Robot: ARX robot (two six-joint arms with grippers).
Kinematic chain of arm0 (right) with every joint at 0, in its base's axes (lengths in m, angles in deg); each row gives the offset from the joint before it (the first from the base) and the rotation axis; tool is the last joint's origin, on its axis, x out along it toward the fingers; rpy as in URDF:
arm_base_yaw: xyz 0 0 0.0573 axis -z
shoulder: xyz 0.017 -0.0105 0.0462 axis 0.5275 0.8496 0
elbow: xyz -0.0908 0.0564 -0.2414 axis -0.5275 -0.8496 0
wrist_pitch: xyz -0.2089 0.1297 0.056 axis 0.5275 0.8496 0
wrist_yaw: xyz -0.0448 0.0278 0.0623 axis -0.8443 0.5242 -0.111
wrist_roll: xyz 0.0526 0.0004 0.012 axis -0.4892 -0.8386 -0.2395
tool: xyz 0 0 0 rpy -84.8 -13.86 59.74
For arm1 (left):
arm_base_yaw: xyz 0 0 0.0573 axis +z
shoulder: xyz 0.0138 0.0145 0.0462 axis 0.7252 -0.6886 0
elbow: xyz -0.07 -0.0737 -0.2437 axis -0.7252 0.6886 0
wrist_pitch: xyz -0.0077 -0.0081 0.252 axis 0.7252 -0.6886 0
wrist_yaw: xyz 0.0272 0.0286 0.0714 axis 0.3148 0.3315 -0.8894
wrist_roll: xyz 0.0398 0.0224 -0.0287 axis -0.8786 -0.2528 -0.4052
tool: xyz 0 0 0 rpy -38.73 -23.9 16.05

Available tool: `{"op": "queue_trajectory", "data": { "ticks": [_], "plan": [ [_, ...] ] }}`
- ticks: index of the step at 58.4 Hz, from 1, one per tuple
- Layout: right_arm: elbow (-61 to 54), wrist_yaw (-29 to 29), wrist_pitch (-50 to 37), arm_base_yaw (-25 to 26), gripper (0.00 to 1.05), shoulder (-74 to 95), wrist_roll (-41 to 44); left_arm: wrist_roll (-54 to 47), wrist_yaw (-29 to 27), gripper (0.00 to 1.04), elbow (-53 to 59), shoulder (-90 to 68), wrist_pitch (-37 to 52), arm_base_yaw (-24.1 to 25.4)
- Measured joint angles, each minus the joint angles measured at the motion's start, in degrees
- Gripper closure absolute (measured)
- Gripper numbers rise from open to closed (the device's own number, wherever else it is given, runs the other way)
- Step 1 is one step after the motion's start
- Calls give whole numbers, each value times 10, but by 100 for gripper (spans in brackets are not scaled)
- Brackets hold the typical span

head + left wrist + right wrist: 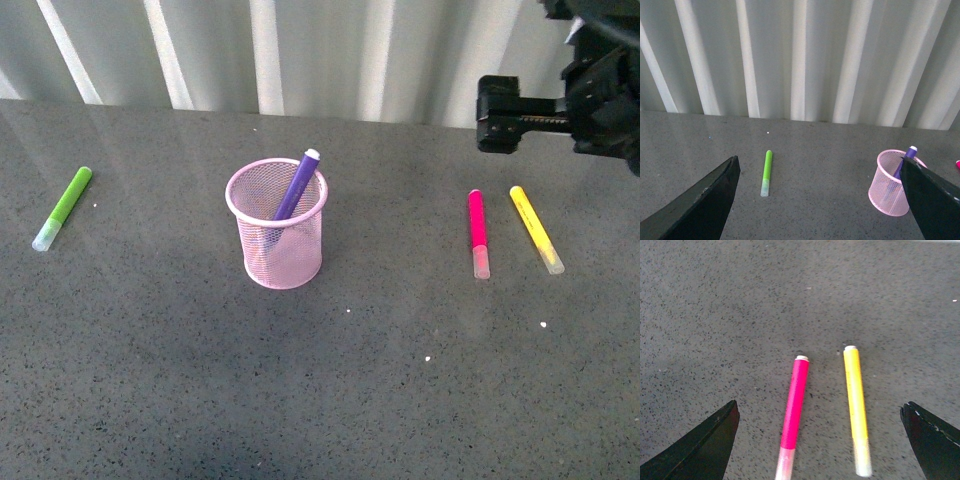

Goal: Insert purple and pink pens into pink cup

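The pink cup point(277, 225) stands upright mid-table with the purple pen point(296, 185) leaning inside it; both also show in the left wrist view, cup point(887, 182) and pen point(908, 154). The pink pen point(478, 232) lies flat on the table at the right, seen close in the right wrist view point(795, 405). My right gripper point(820, 412) hangs open above it, with the pink pen and the yellow marker between its fingers' span. In the front view the right arm point(560, 105) sits at the upper right. My left gripper point(820, 172) is open and holds nothing.
A yellow marker point(536, 229) lies just right of the pink pen, nearly parallel to it point(856, 405). A lime-green marker point(62, 208) lies at the far left point(767, 172). A white ribbed curtain point(300, 50) backs the grey table point(330, 380).
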Motion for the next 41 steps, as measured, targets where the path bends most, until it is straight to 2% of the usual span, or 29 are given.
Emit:
{"op": "queue_trajectory", "data": {
  "ticks": [17,41],
  "plan": [
    [88,-6,21,-15,7,87,-19,0,0,7,0,0,0,0],
    [146,3,40,-19,7,149,-65,0,0,7,0,0,0,0]
  ]
}}
